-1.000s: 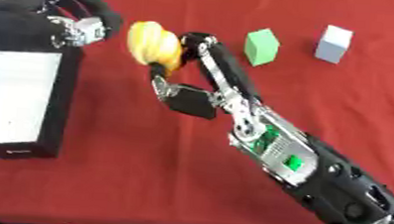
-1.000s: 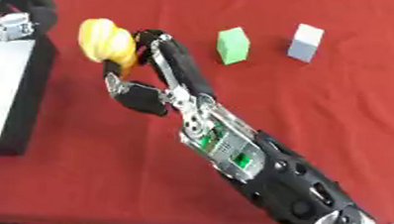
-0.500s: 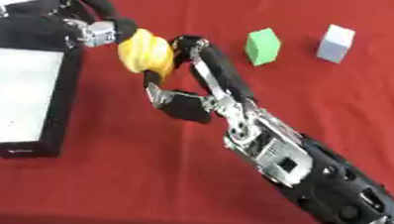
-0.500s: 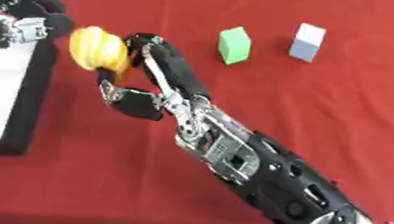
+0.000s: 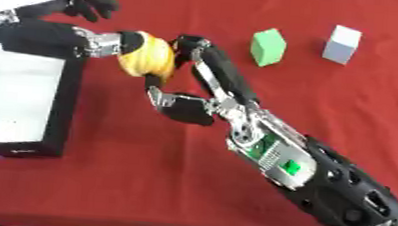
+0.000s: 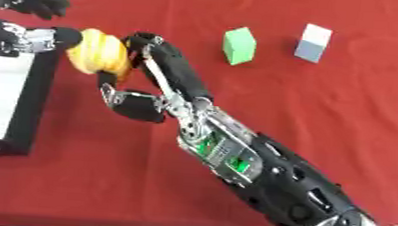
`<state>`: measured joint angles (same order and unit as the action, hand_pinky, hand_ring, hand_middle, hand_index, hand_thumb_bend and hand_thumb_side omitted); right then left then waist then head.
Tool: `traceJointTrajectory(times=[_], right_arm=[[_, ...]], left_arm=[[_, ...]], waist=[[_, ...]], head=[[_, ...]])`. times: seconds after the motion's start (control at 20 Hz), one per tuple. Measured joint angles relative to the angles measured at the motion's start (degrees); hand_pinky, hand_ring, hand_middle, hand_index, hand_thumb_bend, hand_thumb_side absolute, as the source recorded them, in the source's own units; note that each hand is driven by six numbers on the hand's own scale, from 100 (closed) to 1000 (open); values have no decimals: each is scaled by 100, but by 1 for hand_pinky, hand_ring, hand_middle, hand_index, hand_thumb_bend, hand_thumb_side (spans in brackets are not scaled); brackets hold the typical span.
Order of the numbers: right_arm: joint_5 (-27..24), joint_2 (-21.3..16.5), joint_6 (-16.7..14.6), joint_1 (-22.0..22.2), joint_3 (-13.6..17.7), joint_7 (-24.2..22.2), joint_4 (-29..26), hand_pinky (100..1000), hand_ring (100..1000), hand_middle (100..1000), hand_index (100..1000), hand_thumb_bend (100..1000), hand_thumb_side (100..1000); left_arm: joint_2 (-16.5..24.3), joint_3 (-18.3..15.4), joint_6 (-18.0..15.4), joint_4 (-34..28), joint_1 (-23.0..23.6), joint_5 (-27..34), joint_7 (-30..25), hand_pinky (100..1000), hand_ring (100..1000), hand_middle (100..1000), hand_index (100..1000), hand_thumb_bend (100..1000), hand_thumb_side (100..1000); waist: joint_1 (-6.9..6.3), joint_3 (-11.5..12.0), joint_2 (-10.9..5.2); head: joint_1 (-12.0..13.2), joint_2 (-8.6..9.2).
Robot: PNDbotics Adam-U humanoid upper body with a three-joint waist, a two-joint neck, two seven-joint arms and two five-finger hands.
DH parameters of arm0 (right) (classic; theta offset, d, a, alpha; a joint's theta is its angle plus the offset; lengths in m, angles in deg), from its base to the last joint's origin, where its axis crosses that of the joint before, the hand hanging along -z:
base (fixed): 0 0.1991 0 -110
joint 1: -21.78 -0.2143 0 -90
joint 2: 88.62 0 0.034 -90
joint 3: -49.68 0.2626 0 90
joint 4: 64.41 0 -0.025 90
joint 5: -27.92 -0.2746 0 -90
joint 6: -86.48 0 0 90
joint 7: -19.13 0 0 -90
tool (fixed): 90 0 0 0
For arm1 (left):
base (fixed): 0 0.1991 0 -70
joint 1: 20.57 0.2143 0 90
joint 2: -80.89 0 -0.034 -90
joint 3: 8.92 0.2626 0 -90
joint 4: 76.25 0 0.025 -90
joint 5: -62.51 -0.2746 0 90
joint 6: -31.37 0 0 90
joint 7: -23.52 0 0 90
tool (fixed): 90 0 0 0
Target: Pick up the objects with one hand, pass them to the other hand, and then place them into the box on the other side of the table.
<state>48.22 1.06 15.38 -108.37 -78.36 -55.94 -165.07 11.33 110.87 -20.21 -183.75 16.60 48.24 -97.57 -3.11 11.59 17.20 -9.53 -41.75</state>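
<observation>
The handover is in progress: the right hand (image 5: 182,91) holds the yellow object (image 5: 146,57) in curled fingers above the tabletop (image 5: 101,178), just beside the box (image 5: 70,101), while the left hand (image 5: 89,37) has one finger against its far side and the others spread open above. Nothing shows in the box. By my judgement the release, the placing, and the green block (image 5: 268,46) and grey block (image 5: 341,44) remain.
</observation>
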Motion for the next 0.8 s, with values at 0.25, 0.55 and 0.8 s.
traceJointTrajectory(times=[0.25, 0.55, 0.8], right_arm=[[110, 41, 11, -16, -59, 110, -3, 753, 614, 613, 645, 100, 268], [152, -76, -4, 41, -94, 144, -200, 753, 615, 613, 644, 100, 240], [204, -120, -12, 41, -94, 109, -325, 754, 616, 613, 644, 100, 223]], left_arm=[[-3, 77, -60, 175, 1, -145, -60, 969, 877, 809, 902, 529, 748], [-66, 113, -172, 393, 1, -245, -172, 968, 879, 802, 896, 556, 762], [-137, 117, -288, 527, -1, -255, -288, 965, 879, 793, 883, 553, 768]], waist=[[-1, 5, 3], [-1, 6, 15], [-2, -5, 19]], head=[[12, -1], [33, -1], [33, -1]])
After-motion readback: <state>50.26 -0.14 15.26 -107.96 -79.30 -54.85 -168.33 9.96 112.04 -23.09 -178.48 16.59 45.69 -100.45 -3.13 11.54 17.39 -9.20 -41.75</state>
